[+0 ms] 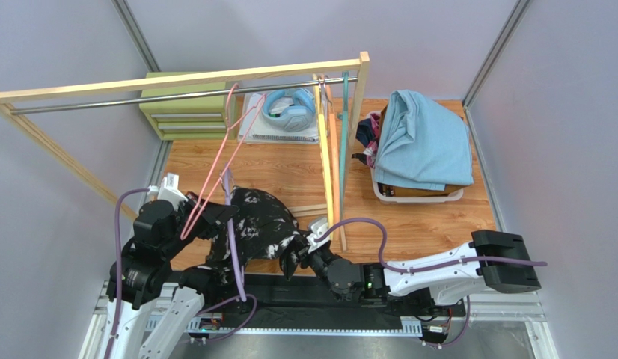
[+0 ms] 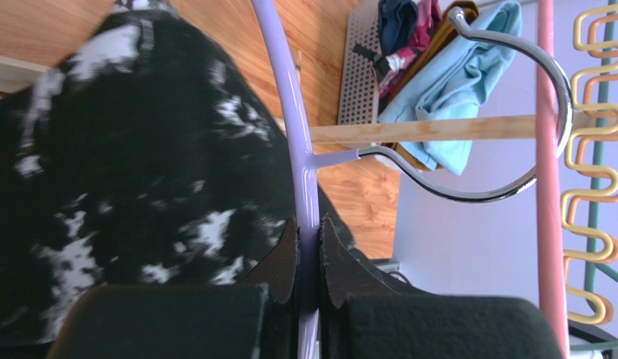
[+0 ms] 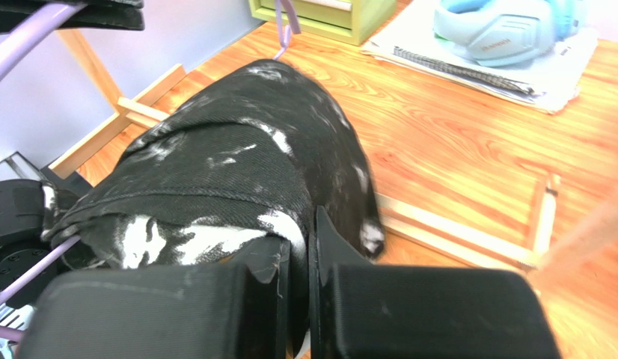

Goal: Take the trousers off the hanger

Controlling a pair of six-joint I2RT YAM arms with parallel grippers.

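The black trousers with white speckles (image 1: 261,218) hang over a lilac hanger (image 1: 231,224) held low over the table's near side. My left gripper (image 1: 215,218) is shut on the lilac hanger's top bar (image 2: 307,217), just below its chrome hook (image 2: 506,187); the trousers (image 2: 125,164) fill the left of that view. My right gripper (image 1: 303,253) is shut on the trousers' near edge (image 3: 237,187), with cloth pinched between the fingers (image 3: 331,247). The other trousers lie piled in a white basket (image 1: 417,196) at the right, the light blue pair (image 1: 424,138) on top.
A wooden clothes rail (image 1: 177,78) spans the back, with pink (image 1: 215,168), yellow (image 1: 325,161) and teal (image 1: 343,142) hangers on it. Blue headphones (image 1: 289,108) lie on a notebook beside a green drawer unit (image 1: 186,112). The rail's foot bars cross the table.
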